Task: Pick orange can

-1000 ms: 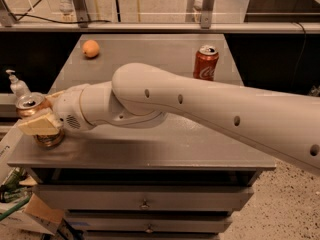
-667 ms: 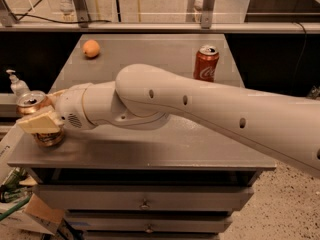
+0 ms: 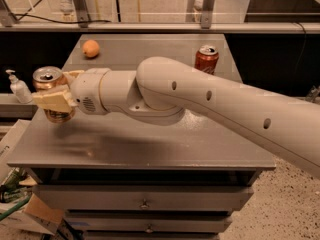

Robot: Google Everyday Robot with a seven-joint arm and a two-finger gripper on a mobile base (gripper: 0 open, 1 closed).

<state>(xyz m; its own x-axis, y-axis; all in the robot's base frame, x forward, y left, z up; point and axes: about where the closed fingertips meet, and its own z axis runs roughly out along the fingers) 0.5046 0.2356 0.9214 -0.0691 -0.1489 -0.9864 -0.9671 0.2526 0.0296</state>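
Note:
The orange can is a tan drink can with a silver top, at the left side of the grey table. My gripper is shut on the orange can, with one tan finger across its front and the other behind it. The can stands upright in the grip and looks raised a little off the table top. The white arm reaches in from the right across the table and hides the table's middle.
A red Coca-Cola can stands at the back right of the table. A small round orange fruit lies at the back left. A white pump bottle stands off the table's left edge. Drawers lie below the table top.
The gripper and the orange can have moved up and a little to the right from the table's left edge. The red can and the fruit have not moved.

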